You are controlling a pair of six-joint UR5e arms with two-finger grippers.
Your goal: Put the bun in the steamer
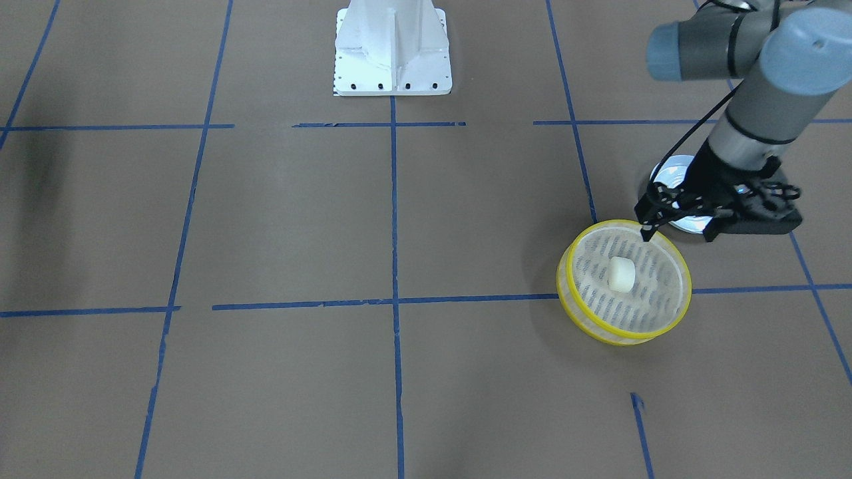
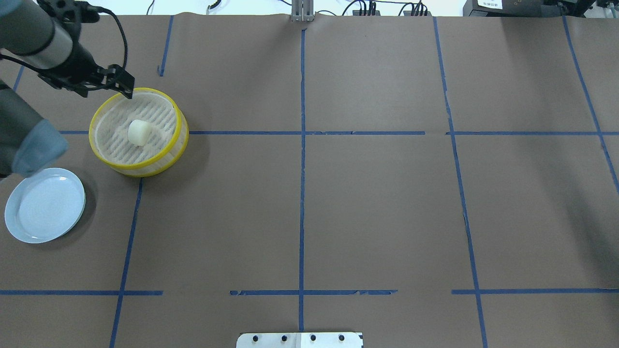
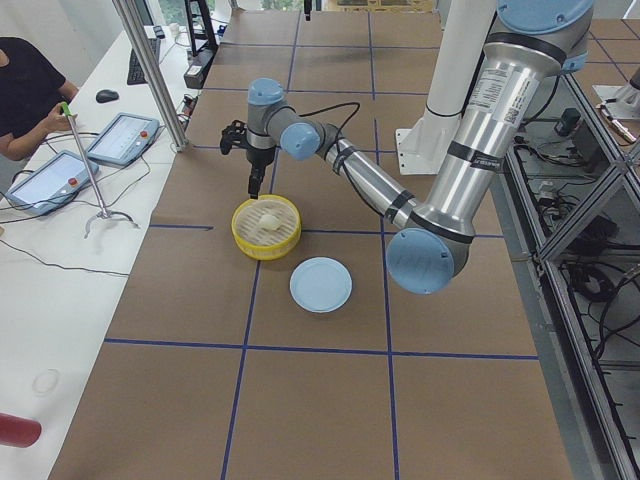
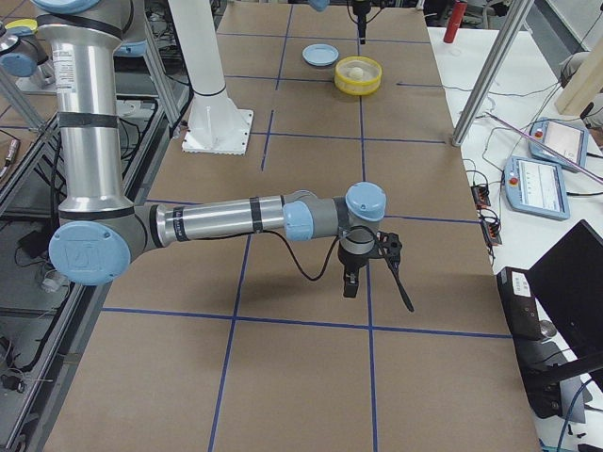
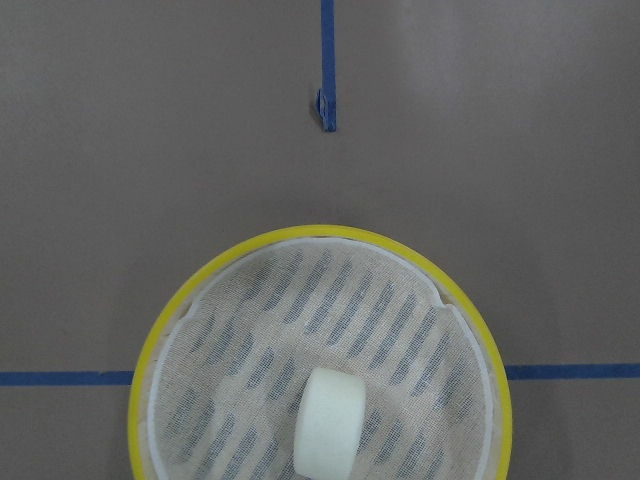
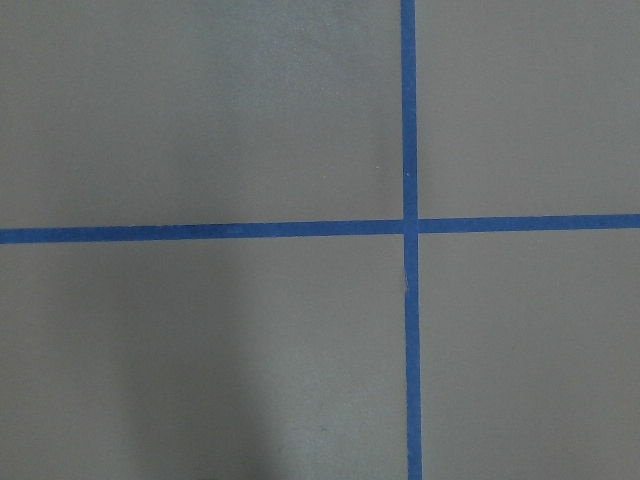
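The bun (image 2: 139,132) is a small cream-white lump that lies on the mesh inside the steamer (image 2: 108,163), a round basket with a yellow rim. It shows the same way in the front view, bun (image 1: 622,274) in steamer (image 1: 599,332), and in the left wrist view, bun (image 5: 328,424) in steamer (image 5: 470,320). My left gripper (image 2: 127,92) hangs well above the steamer's far rim, apart from the bun, its fingers open and empty; it also shows in the front view (image 1: 647,231). My right gripper (image 4: 377,273) shows only in the exterior right view and at the top edge of the left view, far from the steamer; I cannot tell its state.
A pale blue plate (image 2: 45,204) lies beside the steamer on the robot's side, partly under the left arm in the front view (image 1: 669,171). A white stand rises at the robot's side of the table. Blue tape lines cross the brown table.
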